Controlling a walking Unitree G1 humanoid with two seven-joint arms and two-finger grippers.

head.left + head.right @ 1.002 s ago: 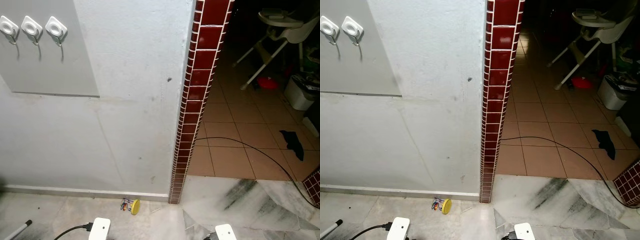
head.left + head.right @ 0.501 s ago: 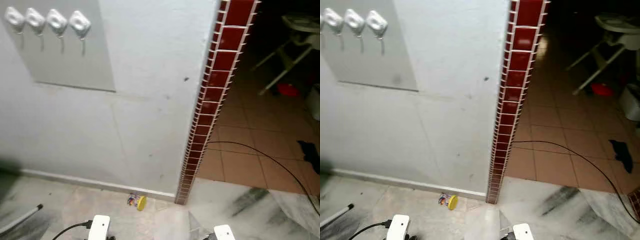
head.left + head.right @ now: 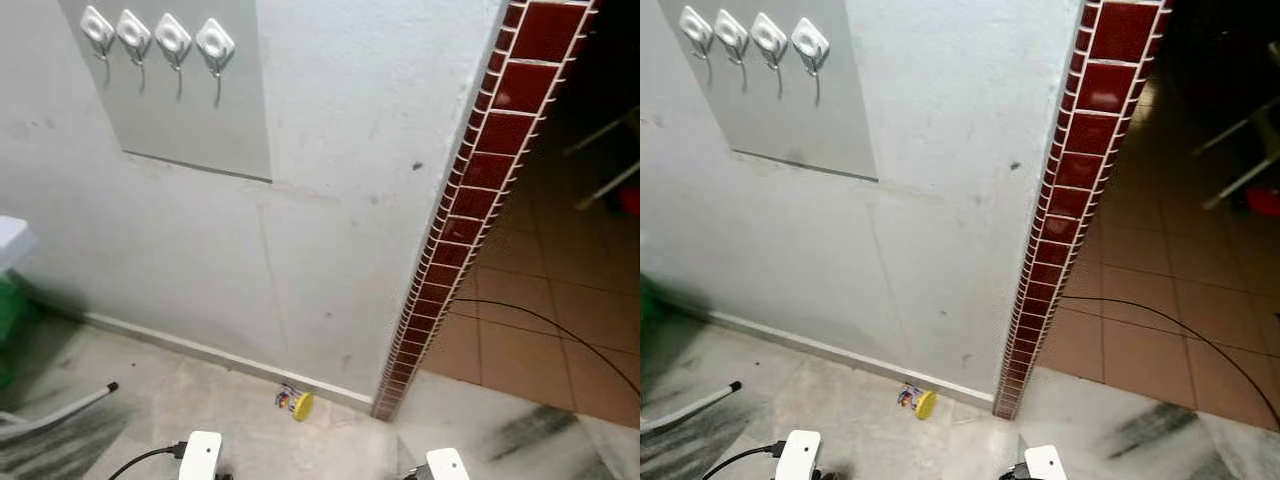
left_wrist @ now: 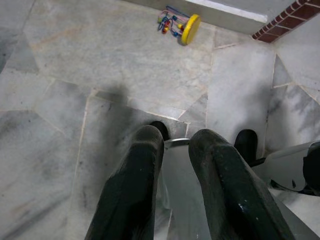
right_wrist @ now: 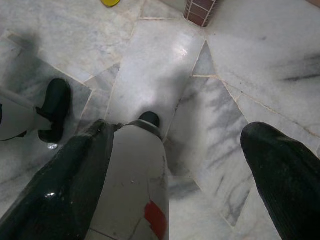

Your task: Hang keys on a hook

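A small clear tub with a yellow round lid and coloured bits [image 3: 295,402] lies on the pale marble floor [image 3: 180,400], right against the white skirting, just left of the dark-red tiled pillar edge [image 3: 470,210]. Row of four white square wall hooks [image 3: 158,36] sits high on the grey panel [image 3: 200,110], far left — all four look bare, so I judge nothing is hung yet.

Both my arms hang low, pointing at the floor, probably just parked while I walk in. Left end effector [image 4: 172,150] has its fingers nearly together, nothing between them. Right end effector [image 5: 177,150] is spread wide, also empty. The tub is ahead of the left one — I'd have to bend down to reach it.
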